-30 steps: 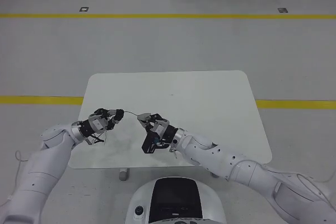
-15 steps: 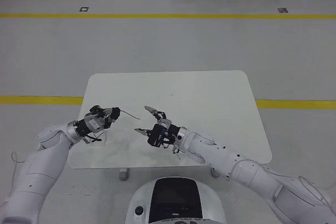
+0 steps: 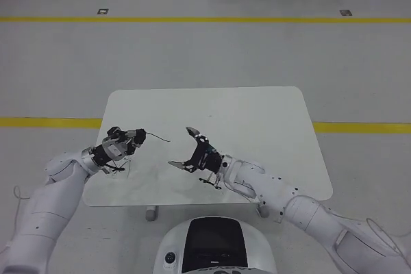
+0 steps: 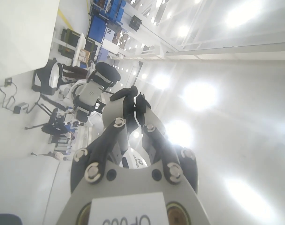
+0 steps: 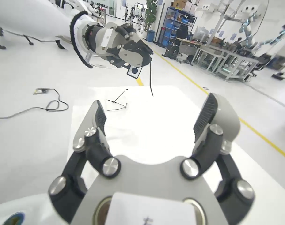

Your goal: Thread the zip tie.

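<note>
Over the table point(image 3: 260, 109) at 9 o'clock, my left gripper point(image 3: 138, 136) pinches the zip tie point(image 3: 159, 138); right gripper point(image 3: 179, 146) is spread, floppy tail might dodge it.

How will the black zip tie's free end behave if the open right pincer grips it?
Probably springy, not limp: the zip tie juts from the left pincer in a gentle curve. Likely very light, being so thin. Its narrow tip may flick aside or slip when the right pincer closes.
</note>
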You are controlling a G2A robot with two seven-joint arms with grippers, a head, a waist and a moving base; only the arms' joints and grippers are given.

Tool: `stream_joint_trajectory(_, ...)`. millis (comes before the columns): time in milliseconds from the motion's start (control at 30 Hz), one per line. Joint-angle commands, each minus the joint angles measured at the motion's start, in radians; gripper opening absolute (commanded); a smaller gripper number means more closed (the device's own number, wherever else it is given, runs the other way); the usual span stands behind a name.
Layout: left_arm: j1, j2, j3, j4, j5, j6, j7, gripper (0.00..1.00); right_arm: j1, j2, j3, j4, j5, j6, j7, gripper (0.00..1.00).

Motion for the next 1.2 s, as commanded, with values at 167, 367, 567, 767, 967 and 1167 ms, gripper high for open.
stream_joint_trajectory(167, -0.004, -0.008, 0.004, 0.046, -0.008, -0.165, -0.116, 0.0, 0.014, -0.002, -0.035, -0.058, 0.609, -0.063, 0.156, 1.0)
stream_joint_trajectory(367, -0.033, -0.011, 0.019, 0.097, 0.034, -0.209, -0.168, 0.0, 0.031, -0.011, -0.025, -0.078, 1.06, -0.063, 0.346, 1.0)
stream_joint_trajectory(567, -0.035, -0.011, 0.019, 0.098, 0.038, -0.213, -0.168, 0.0, 0.031, -0.011, -0.025, -0.078, 1.06, -0.063, 0.346, 1.0)
stream_joint_trajectory(767, -0.031, -0.018, 0.024, 0.085, 0.006, -0.236, -0.166, 0.0, -0.014, -0.012, 0.02, -0.102, 1.244, -0.063, 0.484, 1.0)
stream_joint_trajectory(967, -0.03, -0.024, 0.044, 0.084, -0.069, -0.262, -0.169, 0.0, -0.052, -0.025, 0.093, -0.056, 1.562, -0.063, 0.795, 1.0)
stream_joint_trajectory(1167, -0.025, -0.015, 0.079, 0.076, -0.09, -0.268, -0.169, 0.0, -0.056, -0.07, 0.151, 0.038, 1.745, -0.063, 1.039, 1.0)
